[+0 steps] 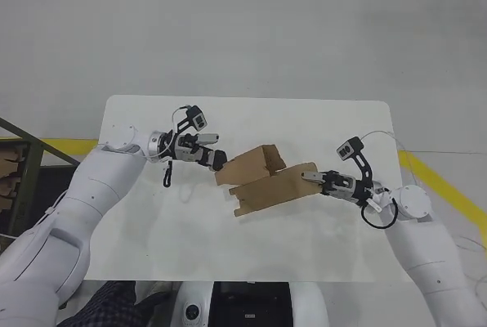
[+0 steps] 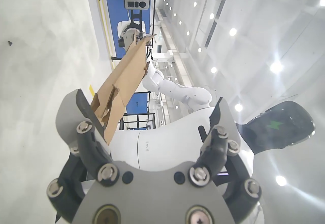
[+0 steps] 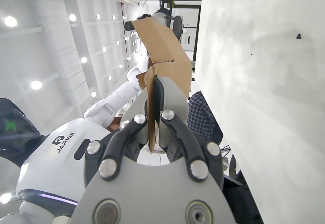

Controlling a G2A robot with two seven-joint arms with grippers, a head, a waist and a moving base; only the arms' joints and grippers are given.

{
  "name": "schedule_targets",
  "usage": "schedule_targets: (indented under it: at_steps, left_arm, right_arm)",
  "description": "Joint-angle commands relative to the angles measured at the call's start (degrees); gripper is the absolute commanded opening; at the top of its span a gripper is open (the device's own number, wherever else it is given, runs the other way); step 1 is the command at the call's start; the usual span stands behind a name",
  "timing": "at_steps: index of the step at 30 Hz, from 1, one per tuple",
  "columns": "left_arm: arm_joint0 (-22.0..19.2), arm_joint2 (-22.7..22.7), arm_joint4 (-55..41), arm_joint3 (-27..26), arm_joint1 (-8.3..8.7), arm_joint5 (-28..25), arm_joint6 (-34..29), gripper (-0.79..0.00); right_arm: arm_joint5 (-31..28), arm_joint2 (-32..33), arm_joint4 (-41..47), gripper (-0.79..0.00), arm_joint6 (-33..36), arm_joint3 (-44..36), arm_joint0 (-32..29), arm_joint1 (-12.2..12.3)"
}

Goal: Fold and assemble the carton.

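One brown cardboard carton [image 1: 264,178], one white bench [image 1: 145,237], two claws in all, one left claw [image 1: 221,161], one right claw [image 1: 309,176].

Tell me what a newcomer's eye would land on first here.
The brown carton, half-folded, stretches between the two arms over the middle of the white table. The right end effector is shut on the cardboard edge at one end. At the other end the left end effector is open, with one finger against the cardboard.
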Motion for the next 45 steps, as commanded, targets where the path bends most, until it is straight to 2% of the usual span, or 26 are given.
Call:
schedule_targets:
  at_steps: [1,15,31,45]
  left_arm:
    - [0.1,-0.2,0.1,0.5,-0.32,-0.1,0.1,0.0]
    - [0.5,-0.8,-0.2,3.8,-3.07,0.7,-0.7,0.0]
    - [0.4,-2.0,-0.4,4.9,-5.54,1.8,-1.8,0.0]
    - [1.3,-4.8,-0.6,2.5,-5.24,1.8,-1.8,0.0]
  right_arm:
    - [0.0,0.3,0.5,-0.785,-0.3,-0.1,-0.3,0.0]
    - [-0.7,2.4,4.9,-0.785,-1.7,-0.2,-1.9,0.0]
    - [-1.5,2.0,3.5,-0.785,-3.7,0.9,-1.8,-0.3]
    - [-1.7,1.8,0.3,-0.785,-6.6,1.0,-2.3,-0.3]
